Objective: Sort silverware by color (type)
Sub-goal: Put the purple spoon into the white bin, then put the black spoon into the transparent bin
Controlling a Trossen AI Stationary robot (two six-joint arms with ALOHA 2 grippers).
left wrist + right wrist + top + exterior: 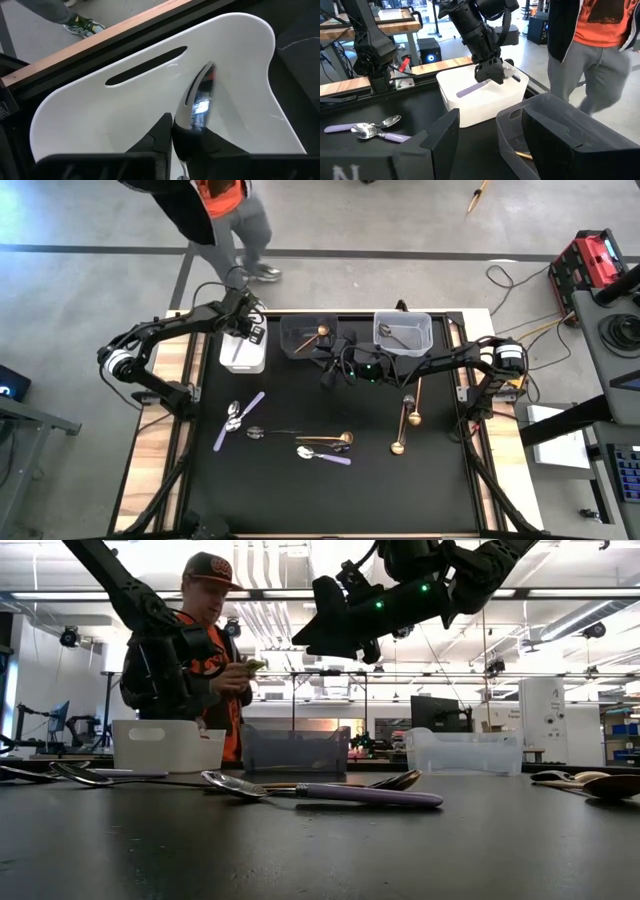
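1. Over the white bin at your table's far left edge, the left gripper pinches a purple-handled spoon, which slants down into the bin.
2. Mid-table, the right gripper hangs spread wide, holding nothing, near the dark bin.
3. Remaining silverware lies on the open black mat nearer you.

Ceiling strip lights flood the room evenly; shadows stay soft. The black surface takes a dull sheen. A bright glint sits on a spoon in the white bin, whose edges bow.
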